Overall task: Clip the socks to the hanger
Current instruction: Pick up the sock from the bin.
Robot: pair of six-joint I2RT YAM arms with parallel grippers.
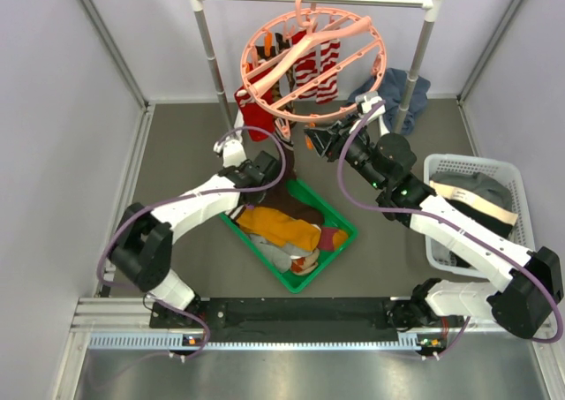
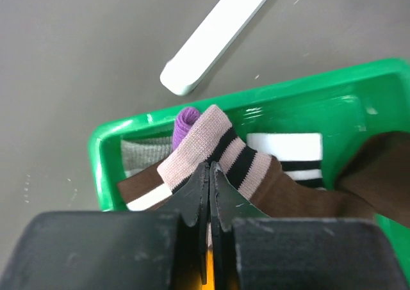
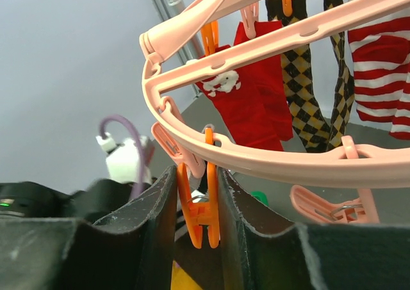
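My left claw (image 2: 210,168) grips the brown striped sock (image 2: 246,168) by its end. My right claw (image 3: 197,175) pinches an orange clip (image 3: 200,221), near, up-right.

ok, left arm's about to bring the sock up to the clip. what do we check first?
1. Left hand shut on the brown striped sock: ok, the fabric is pinched between its fingers.
2. Sock lifted out of the green tray: not ok, its brown length lies in the tray.
3. Right hand lined up on an orange clip: ok, one finger on either side.
4. Clip squeezed open: cannot tell.
5. That clip free: ok, no sock in it.
6. Pink hanger hanging steady: cannot tell from one moment.
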